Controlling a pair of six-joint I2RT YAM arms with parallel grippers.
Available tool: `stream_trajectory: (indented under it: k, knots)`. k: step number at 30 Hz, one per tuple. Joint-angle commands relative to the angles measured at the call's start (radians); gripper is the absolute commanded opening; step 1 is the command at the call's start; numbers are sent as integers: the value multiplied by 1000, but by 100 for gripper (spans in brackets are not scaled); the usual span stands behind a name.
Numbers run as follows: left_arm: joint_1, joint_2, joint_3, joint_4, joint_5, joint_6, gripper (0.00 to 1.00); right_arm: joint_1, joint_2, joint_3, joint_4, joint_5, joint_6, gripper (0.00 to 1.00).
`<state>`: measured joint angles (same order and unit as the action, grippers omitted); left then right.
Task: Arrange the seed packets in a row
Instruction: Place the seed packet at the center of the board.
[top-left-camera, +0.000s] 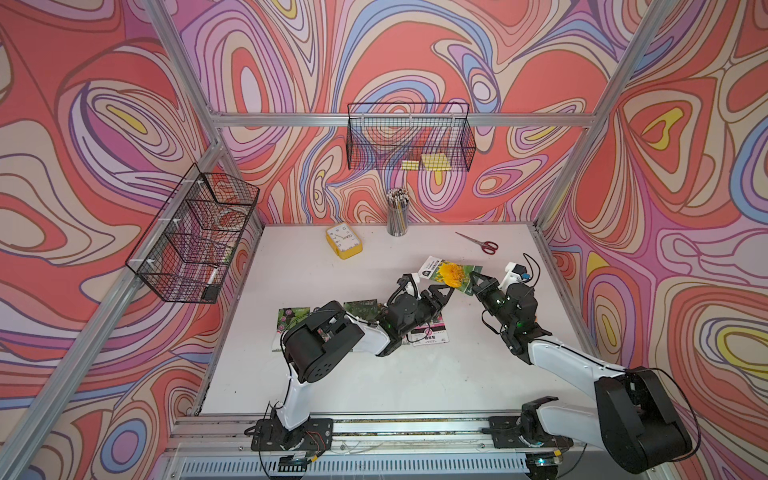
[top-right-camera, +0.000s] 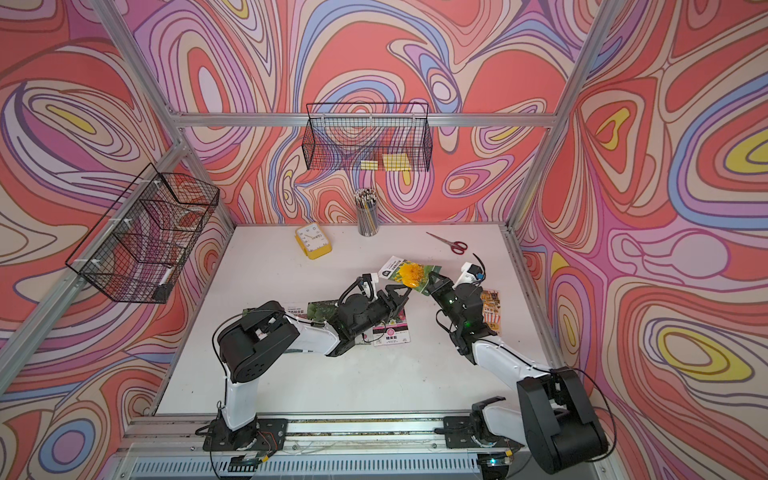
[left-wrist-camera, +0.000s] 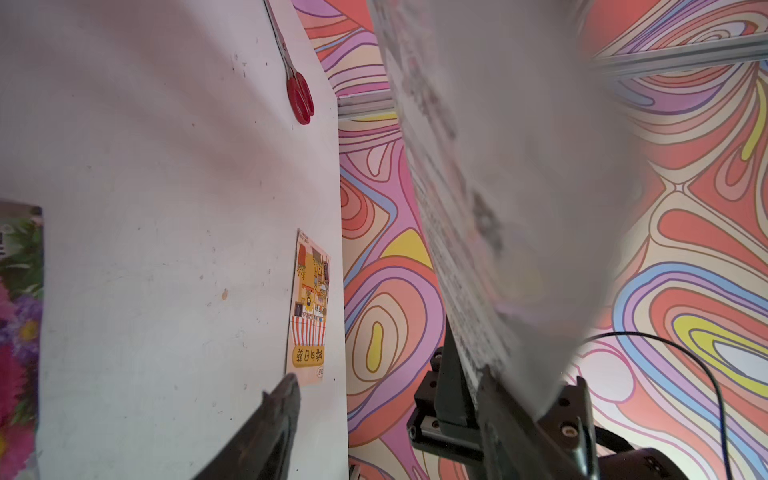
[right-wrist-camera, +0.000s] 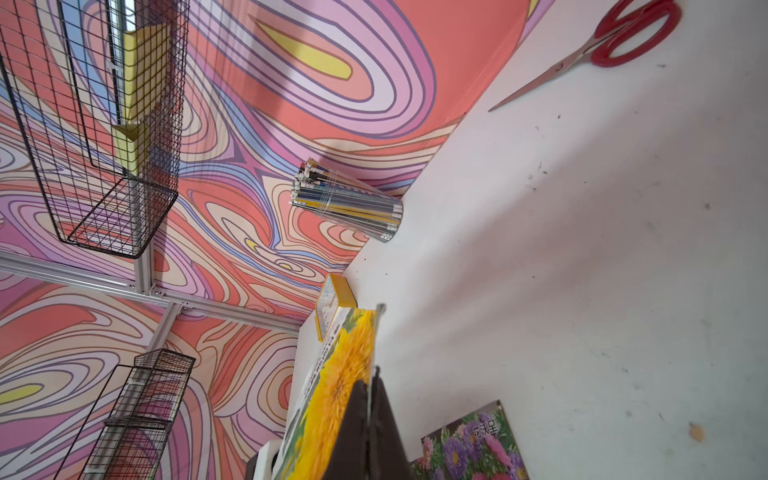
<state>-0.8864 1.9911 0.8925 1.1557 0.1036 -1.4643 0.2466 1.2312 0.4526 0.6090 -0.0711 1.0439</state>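
Sunflower packet (right-wrist-camera: 332, 390) tight in right hand (right-wrist-camera: 369, 384), clearest from right wrist; left hand (left-wrist-camera: 386, 376) agape beside it.

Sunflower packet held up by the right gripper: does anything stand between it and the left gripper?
Nothing visible does. The left gripper, jaws open, sits right beside the sunflower packet, which the right gripper pinches by its far end in the air.

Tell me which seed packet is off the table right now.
The sunflower packet: it's held in the air, pinched in the right pincer. The other packets in view, such as the shop-print one, lie flat on the table.
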Motion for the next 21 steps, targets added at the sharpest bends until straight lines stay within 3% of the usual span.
stream_trajectory:
  k: [1,7,11,17,21]
  knots:
    - [-14,-4,-44,117,-8,-18,81,11,-14,23,-19,6,-25,0]
    - [-29,10,-14,111,52,-24,85,11,-15,51,-59,52,-64,0]
    - [-37,19,-52,171,32,-42,99,11,-10,90,-111,84,-96,0]
    - [-40,3,-63,169,35,-20,99,4,15,109,-112,78,-98,0]
    - [-36,36,-20,168,20,-16,99,5,16,68,-37,40,-27,0]
